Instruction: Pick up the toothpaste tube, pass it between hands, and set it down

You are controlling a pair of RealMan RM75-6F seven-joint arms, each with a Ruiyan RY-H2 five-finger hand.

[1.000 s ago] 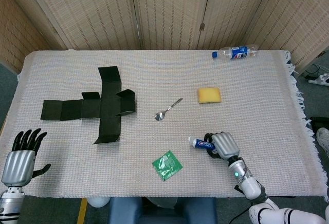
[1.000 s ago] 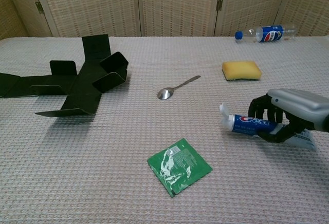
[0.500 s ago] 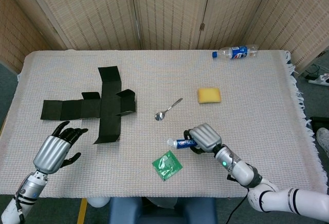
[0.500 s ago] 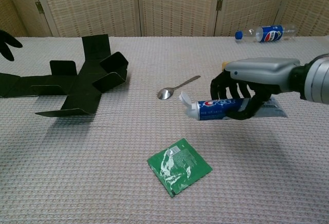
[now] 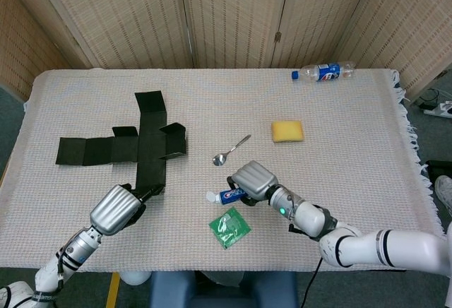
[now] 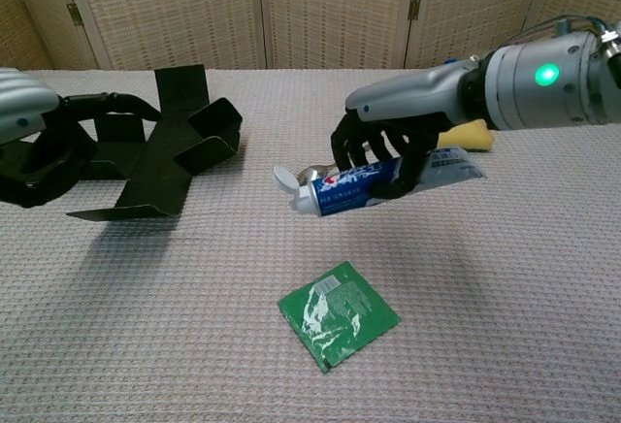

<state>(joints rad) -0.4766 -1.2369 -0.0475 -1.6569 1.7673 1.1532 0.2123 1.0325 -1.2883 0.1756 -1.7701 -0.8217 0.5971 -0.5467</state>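
Toothpaste tube (image 6: 383,179) gripped in right hand (image 6: 383,151) fingers above table; left hand (image 6: 39,142) fingers apart, empty

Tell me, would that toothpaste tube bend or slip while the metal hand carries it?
Probably little bending: the toothpaste tube stays fairly straight though the right hand grips only its middle, cap end tilted slightly down. Its flat crimped tail looks softer and may flex. The glossy skin could slide, but the fingers wrap around it, so a slip seems unlikely.
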